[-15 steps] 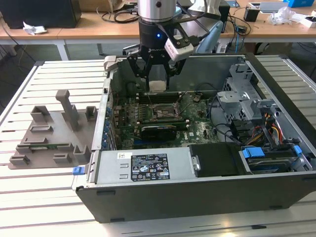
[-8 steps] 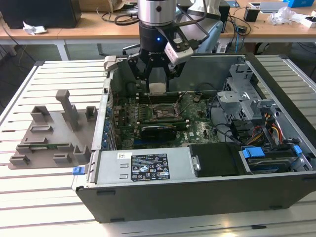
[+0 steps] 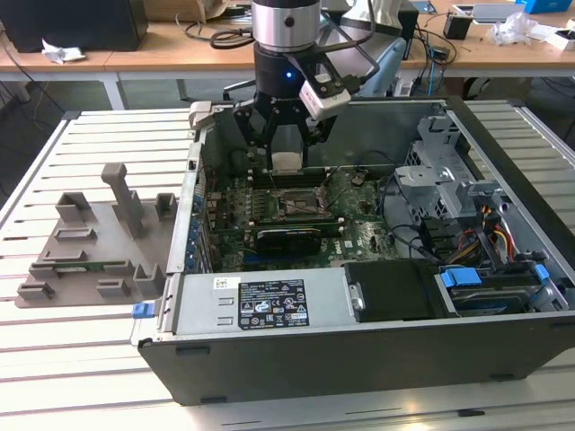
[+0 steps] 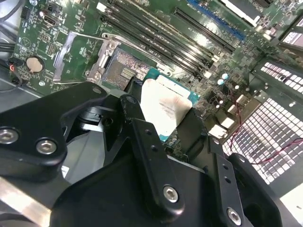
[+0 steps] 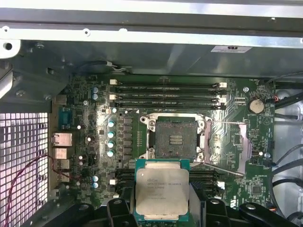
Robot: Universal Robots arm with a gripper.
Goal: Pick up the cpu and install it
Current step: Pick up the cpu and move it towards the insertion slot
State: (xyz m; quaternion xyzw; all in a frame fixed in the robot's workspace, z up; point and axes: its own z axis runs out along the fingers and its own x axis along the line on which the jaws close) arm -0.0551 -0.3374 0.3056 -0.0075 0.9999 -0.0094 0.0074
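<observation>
Claw [image 3: 288,154] is clamping the small silvery-white square cpu [image 5: 162,189] by its edges; I am hanging it level above the green motherboard [image 5: 255,189], near the open dark square socket [image 5: 176,137], so its face is lying flat for seating.

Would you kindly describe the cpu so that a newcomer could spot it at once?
Find the open computer case, then the gripper over its green motherboard. The cpu is the silvery square chip it holds, above the dark empty socket.
</observation>
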